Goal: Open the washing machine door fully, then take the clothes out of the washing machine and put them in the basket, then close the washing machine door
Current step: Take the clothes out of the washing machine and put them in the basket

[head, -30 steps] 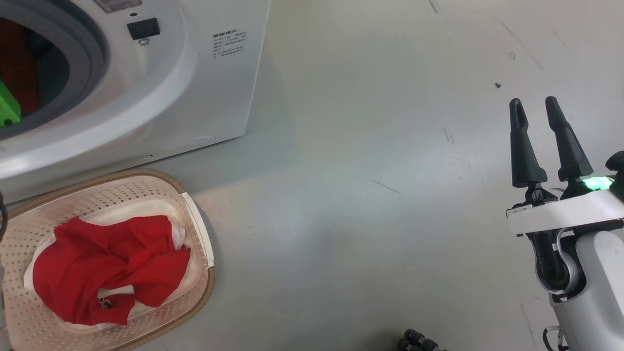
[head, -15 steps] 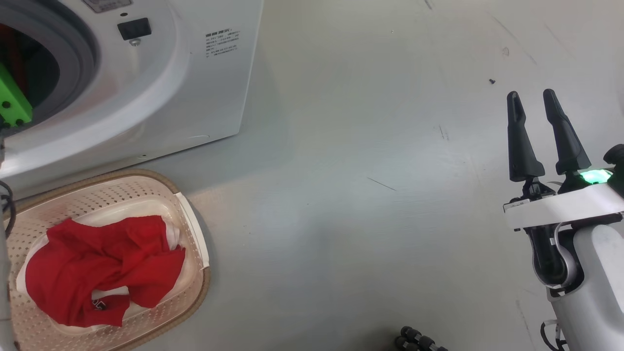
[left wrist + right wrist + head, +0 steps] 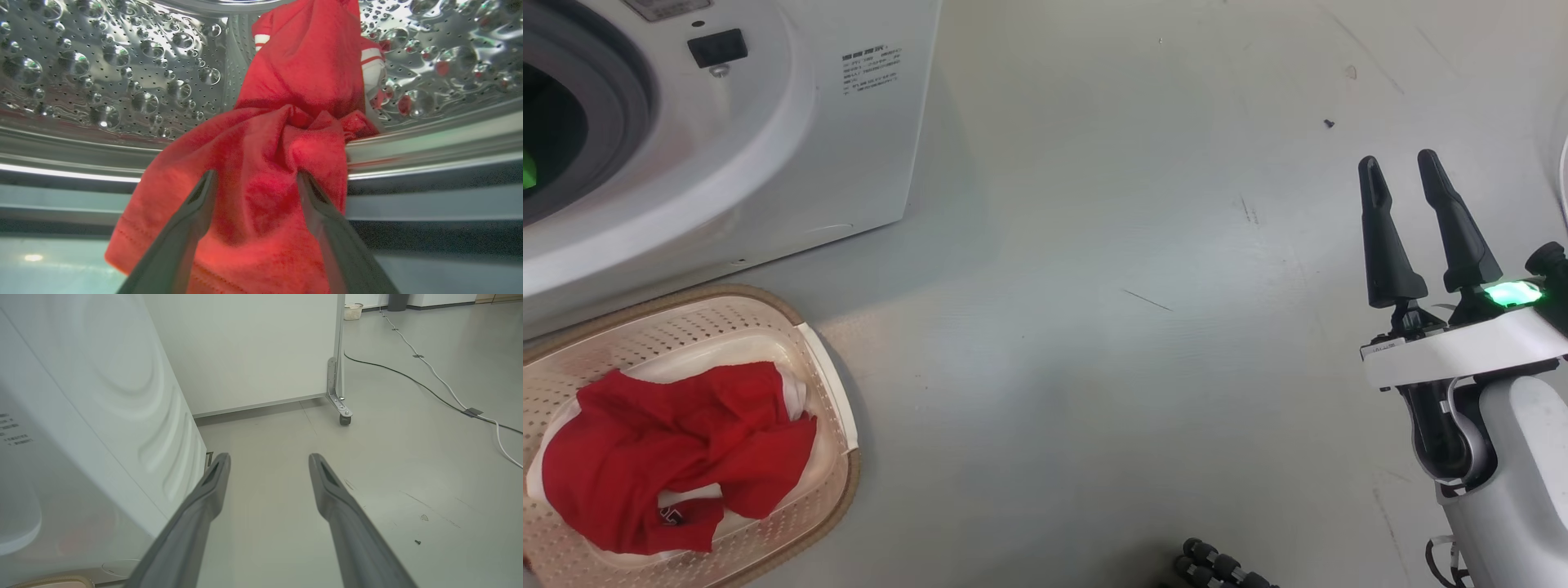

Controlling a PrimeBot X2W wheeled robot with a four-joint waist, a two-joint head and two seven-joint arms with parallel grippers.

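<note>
The white washing machine [image 3: 768, 163] fills the upper left of the head view, its grey rubber ring around the dark drum mouth. Its door is out of view. Inside the perforated steel drum [image 3: 122, 81], red clothes [image 3: 286, 143] with white stripes drape over the drum lip. My left gripper [image 3: 255, 175] is open, its fingers straddling a fold of that red cloth. More red clothes [image 3: 670, 457] lie in the cream basket [image 3: 845, 498] on the floor below the machine. My right gripper [image 3: 1398, 161] stands open and empty over bare floor, far right of the machine.
A black beaded object [image 3: 1217, 567] lies at the bottom edge of the head view. Beyond the machine's side [image 3: 102, 396] stands a white panel [image 3: 261, 351] on a caster [image 3: 345, 418]. Cables [image 3: 429, 388] run across the grey floor to the right.
The head camera has swung right, so machine and basket sit further left in the picture. A green part at the drum mouth has slid almost out of frame. The right gripper keeps its open pose.
</note>
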